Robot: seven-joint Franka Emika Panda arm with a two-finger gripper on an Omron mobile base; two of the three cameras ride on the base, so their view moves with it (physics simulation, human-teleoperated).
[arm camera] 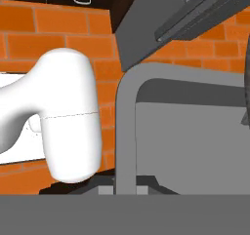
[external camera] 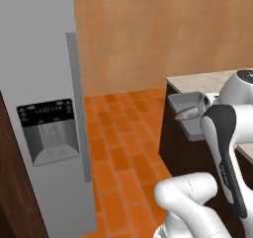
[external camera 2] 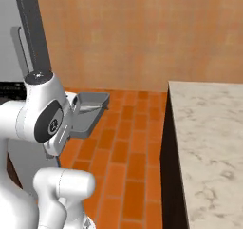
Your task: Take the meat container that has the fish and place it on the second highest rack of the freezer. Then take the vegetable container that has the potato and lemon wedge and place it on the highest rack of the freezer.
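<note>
The grey meat container (external camera 2: 91,110) hangs in the air above the brick floor, and the slim silvery-brown fish (external camera 2: 88,109) lies inside it. My gripper (external camera 2: 75,106) is shut on its near rim, mostly masked by my own arm. From the left the same container (external camera: 189,114) with the fish (external camera: 188,115) sits just off the counter's corner. Its rounded grey rim (arm camera: 126,131) looms close in the hand view. The freezer (external camera: 39,84) stands at left with its door open, its racks hidden behind it. The vegetable container is out of view.
The freezer's long bar handle (external camera: 79,108) and black dispenser panel (external camera: 48,128) face me. A marble counter (external camera 2: 209,138) on dark cabinets fills the right side. Orange brick floor (external camera: 123,143) lies open between them, and a dark wood cabinet (external camera: 10,192) flanks the freezer.
</note>
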